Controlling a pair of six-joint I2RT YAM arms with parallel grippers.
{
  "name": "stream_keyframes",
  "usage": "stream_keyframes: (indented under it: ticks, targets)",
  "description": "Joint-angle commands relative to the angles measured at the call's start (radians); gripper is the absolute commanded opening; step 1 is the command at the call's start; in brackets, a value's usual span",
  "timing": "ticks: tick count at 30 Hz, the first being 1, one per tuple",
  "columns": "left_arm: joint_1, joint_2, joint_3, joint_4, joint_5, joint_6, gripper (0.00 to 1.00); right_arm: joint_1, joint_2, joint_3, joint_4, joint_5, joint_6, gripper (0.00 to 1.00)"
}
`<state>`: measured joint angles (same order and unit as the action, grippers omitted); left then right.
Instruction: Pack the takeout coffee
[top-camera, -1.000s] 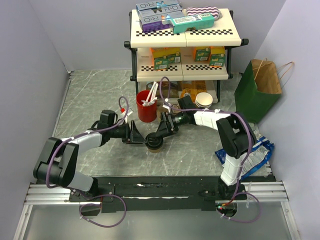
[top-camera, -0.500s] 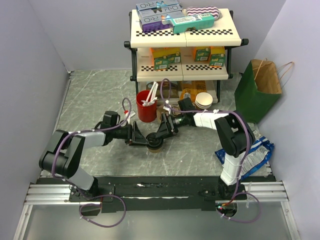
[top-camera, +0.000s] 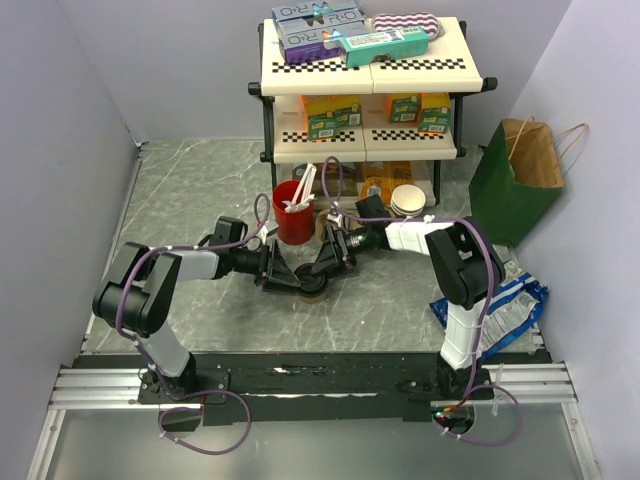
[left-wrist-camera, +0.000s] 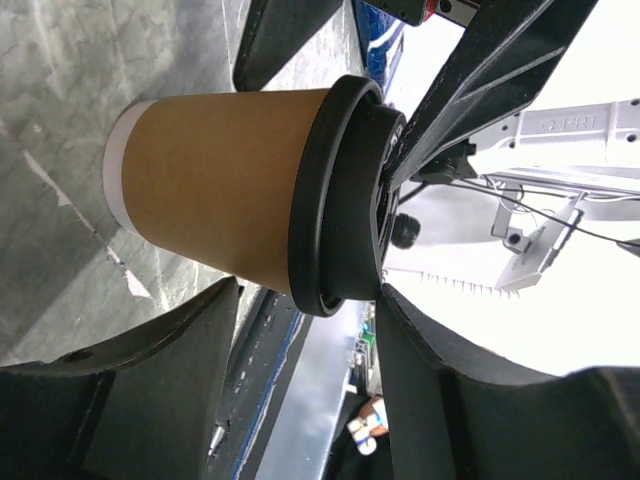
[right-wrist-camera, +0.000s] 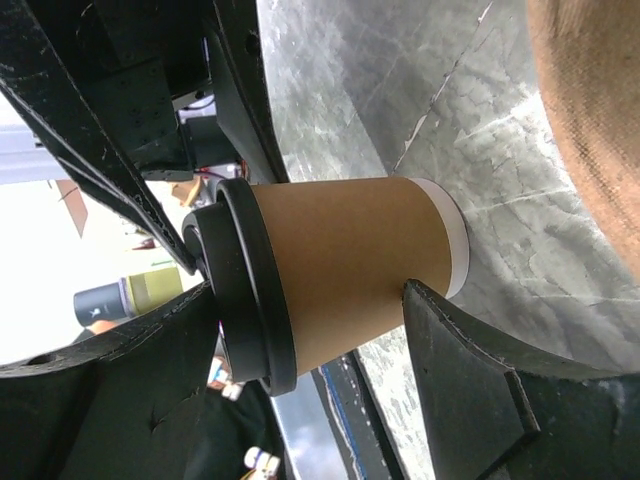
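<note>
Room open on counter (top-camera: 180, 200) before coffee cup (top-camera: 313, 287), red cup (top-camera: 292, 215) near behind; we see left hand (top-camera: 289, 280), right hand (top-camera: 323, 269) flanking it, both partly open.

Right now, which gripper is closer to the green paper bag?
Right. The right gripper flanks the coffee cup on the side facing the green paper bag; the left gripper is across the cup, farther away.

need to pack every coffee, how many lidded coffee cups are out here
1. The takeout coffee stands on the table just in front of the red cup of stirrers. More could be hidden inside the paper bag.
</note>
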<state>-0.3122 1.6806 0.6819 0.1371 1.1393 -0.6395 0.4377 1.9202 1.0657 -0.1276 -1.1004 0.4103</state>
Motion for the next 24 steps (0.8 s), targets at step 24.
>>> stream_keyframes:
  ticks: [24]
  targets:
    - [-0.002, -0.145, 0.09, -0.162, -0.21, 0.192, 0.65, -0.024, -0.201, 0.033, -0.202, 0.162, -0.223, 0.91]
